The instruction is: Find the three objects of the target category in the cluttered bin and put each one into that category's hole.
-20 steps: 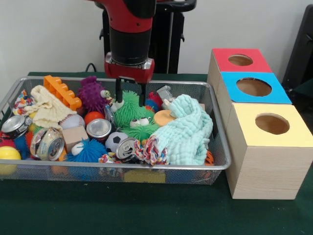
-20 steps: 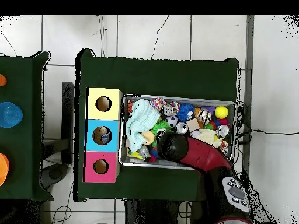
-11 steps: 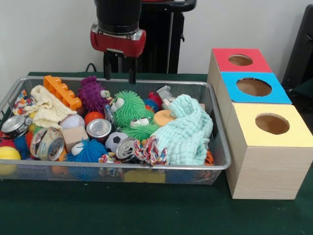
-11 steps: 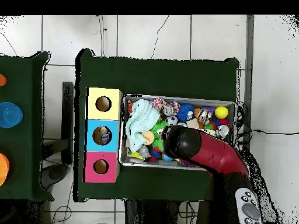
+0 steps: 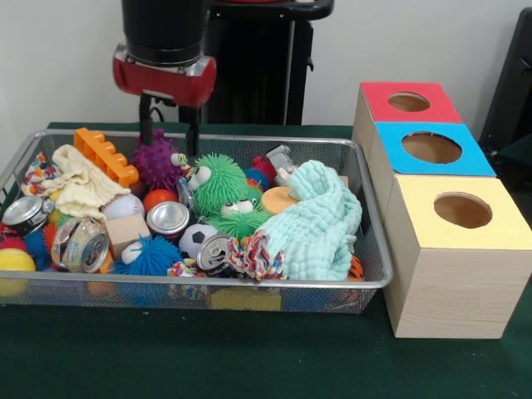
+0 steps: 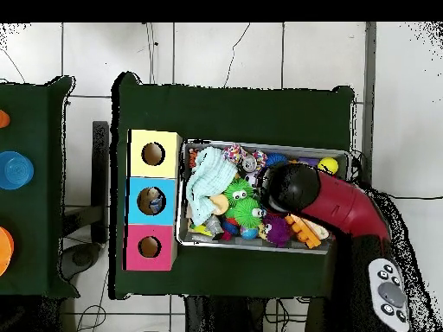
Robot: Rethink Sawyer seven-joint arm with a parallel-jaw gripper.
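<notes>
Fingers point(image 5: 169, 127) apart, empty, above silver can beside wooden block.

No lettering can be read anywhere from here; the crushed cans point(image 5: 81, 243) in the wire bin point(image 5: 376, 249) carry printed patches too blurred to make out; the three boxes' point(image 5: 455, 253) coloured tops are plain.

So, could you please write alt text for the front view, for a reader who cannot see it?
A red and black robot gripper, open and empty, hangs above a silver can and a wooden block in the middle of a wire mesh bin crammed with toys, balls, crushed cans and a mint cloth. Beside the bin stand three wooden boxes with round holes, topped red, blue and yellow.
</notes>
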